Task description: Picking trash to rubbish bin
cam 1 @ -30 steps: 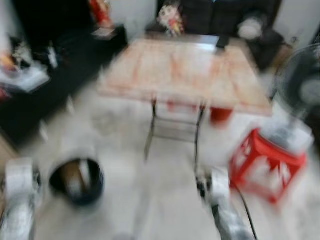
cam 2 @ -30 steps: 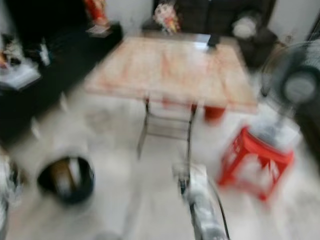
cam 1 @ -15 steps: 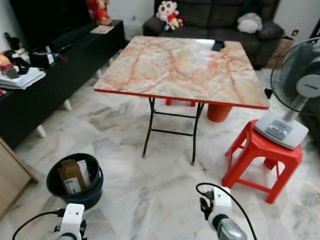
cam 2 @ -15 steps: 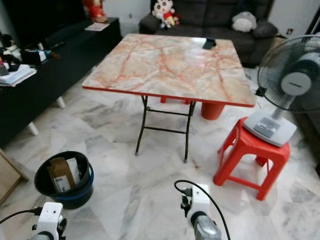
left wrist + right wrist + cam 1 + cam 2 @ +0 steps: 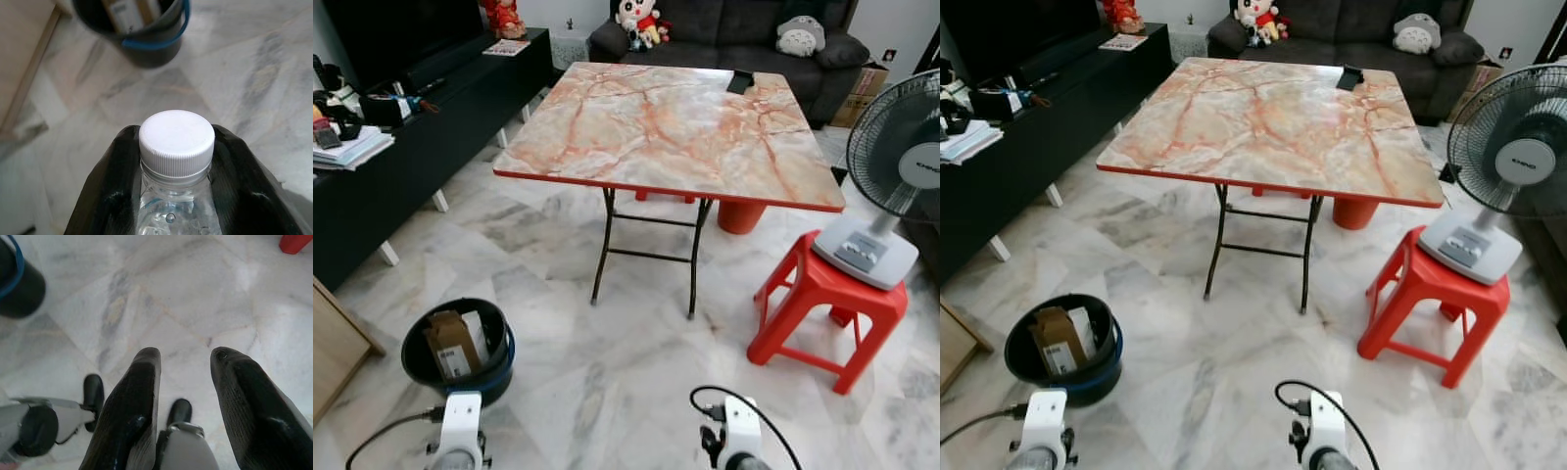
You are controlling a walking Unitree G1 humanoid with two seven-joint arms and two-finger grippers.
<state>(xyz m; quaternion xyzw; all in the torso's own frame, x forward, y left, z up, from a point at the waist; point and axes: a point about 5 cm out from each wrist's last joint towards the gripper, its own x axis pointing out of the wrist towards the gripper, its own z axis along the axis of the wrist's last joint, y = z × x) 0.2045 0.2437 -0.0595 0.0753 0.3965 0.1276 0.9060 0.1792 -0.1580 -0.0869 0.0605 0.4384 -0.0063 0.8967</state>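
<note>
A black rubbish bin (image 5: 458,351) with a blue rim stands on the marble floor at my front left, holding a cardboard box and papers. In the left wrist view the bin (image 5: 142,29) lies just beyond my left gripper (image 5: 177,134), which is shut on a clear plastic bottle (image 5: 176,147) with a white cap, held at the neck. My right gripper (image 5: 186,355) is open above bare floor, nothing between its fingers (image 5: 142,382). Both wrists, the left (image 5: 460,436) and the right (image 5: 736,446), show at the bottom edge of the eye views.
A marble-topped folding table (image 5: 666,122) stands ahead. A red stool (image 5: 822,304) carrying a fan (image 5: 901,166) is to the right. A black TV cabinet (image 5: 401,137) runs along the left, with a wooden panel (image 5: 333,352) nearer. A dark sofa (image 5: 724,29) is behind.
The picture was blurred a second ago and is sharp now, so the camera has moved and settled. The right wrist sits slightly lower in the frame than half a second ago.
</note>
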